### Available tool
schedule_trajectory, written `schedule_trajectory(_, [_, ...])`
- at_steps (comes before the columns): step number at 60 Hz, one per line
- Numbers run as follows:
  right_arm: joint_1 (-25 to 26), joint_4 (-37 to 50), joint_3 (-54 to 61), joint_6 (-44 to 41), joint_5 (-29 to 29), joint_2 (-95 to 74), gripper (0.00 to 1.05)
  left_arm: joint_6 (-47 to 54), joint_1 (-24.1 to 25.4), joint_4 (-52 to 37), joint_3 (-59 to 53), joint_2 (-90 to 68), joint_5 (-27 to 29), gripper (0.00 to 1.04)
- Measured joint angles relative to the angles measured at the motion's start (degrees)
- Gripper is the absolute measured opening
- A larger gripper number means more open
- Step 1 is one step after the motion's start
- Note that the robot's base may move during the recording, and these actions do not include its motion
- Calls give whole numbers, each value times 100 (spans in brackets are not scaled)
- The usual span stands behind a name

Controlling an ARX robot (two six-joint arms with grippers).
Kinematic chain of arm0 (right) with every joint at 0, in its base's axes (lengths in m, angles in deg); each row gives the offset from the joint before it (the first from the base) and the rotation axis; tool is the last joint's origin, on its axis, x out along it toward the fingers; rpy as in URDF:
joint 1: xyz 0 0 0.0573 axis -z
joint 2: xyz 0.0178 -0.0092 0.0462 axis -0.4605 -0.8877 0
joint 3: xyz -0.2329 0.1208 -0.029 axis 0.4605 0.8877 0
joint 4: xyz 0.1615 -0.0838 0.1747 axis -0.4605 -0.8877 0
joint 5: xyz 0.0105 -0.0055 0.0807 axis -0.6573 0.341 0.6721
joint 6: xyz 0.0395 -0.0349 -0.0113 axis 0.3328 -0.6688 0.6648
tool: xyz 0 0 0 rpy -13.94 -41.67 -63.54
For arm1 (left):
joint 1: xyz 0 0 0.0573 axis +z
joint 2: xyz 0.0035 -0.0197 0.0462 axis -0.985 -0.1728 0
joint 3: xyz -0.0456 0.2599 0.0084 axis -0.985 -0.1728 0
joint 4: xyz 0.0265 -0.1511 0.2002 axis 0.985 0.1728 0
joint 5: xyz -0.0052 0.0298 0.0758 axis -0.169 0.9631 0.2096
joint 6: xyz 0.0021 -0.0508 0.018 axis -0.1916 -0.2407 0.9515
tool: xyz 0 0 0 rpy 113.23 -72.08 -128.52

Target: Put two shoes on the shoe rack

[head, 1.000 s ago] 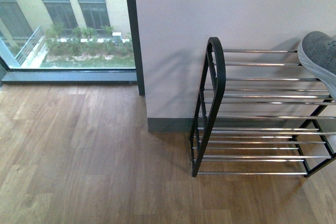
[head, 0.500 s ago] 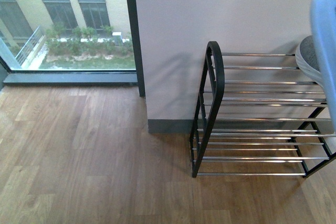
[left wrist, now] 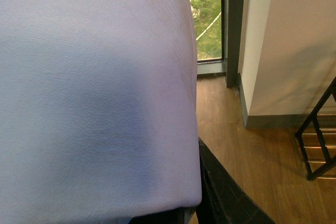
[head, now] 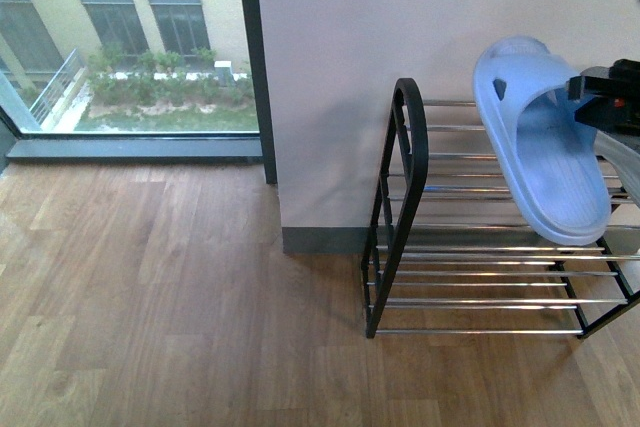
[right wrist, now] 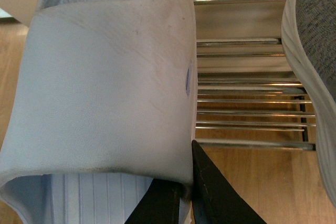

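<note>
A light blue slipper (head: 540,147) hangs tilted, toe up, over the top rods of the shoe rack (head: 410,147). My right gripper (head: 605,97) is shut on its strap. In the right wrist view the strap (right wrist: 110,87) fills the left side, with the gripper (right wrist: 189,182) pinching its edge. Beside it a grey knit shoe (right wrist: 315,51) with a white sole lies on the chrome rods (right wrist: 247,98). In the left wrist view another light blue slipper (left wrist: 94,93) fills most of the picture, clamped by my left gripper (left wrist: 191,203). The rack's black frame (left wrist: 320,145) shows at one edge.
A white wall (head: 400,27) with a grey baseboard (head: 320,239) stands behind the rack. A floor-to-ceiling window (head: 130,37) with a dark frame is at the left. Wooden floor (head: 180,297) stretches in front and to the left of the rack.
The slipper in my right gripper has swung in from the right edge to over the rack. It now covers the grey shoe that showed on the top tier a second ago.
</note>
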Motion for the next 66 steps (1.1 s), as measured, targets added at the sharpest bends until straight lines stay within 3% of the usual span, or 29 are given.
schedule_trajectory(12, [20,-389,-1351,-107,-638,-1252,2,0,0,0,0,0,0,2])
schedule_trajectory(36, [295,-667,-2629,-339,-1705,-2243,2,0,0,0,0,0,0,2])
schedule_trajectory(49, [358,-861,-2865,-461,-1827,-2363,2,0,0,0,0,0,0,2])
schedule_trajectory(66, [404,-671,-2761,-424,-1746,-2330,42,0,0,0,0,0,0,2])
